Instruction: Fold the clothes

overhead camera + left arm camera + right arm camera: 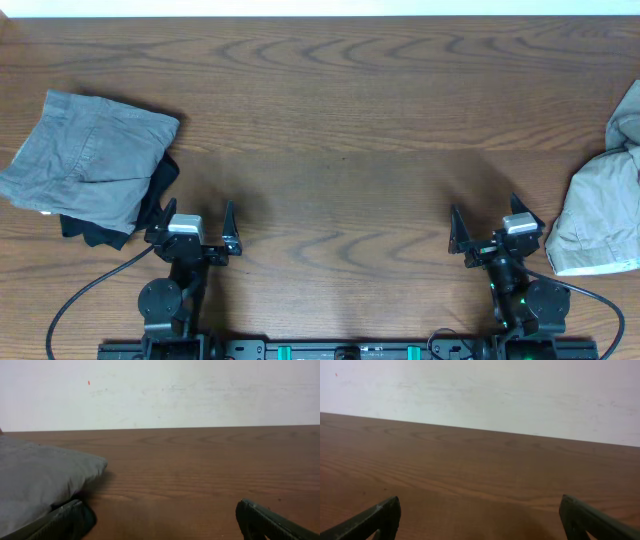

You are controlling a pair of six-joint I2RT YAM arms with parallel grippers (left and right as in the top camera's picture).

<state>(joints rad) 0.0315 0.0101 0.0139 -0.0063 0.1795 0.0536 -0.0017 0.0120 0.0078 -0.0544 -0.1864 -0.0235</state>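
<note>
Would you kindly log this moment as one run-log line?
status: folding not begun | left gripper: open, empty, beside grey folded shorts | right gripper: open, empty | khaki shorts: crumpled, far right, untouched

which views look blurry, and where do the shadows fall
Overhead: sharpest, even light, faint soft shadows on the table by the left gripper and right gripper. Left wrist: soft focus, fingers blurred, dark shadow under the grey folded shorts. Right wrist: soft too, fingers blurred, no glare.
</note>
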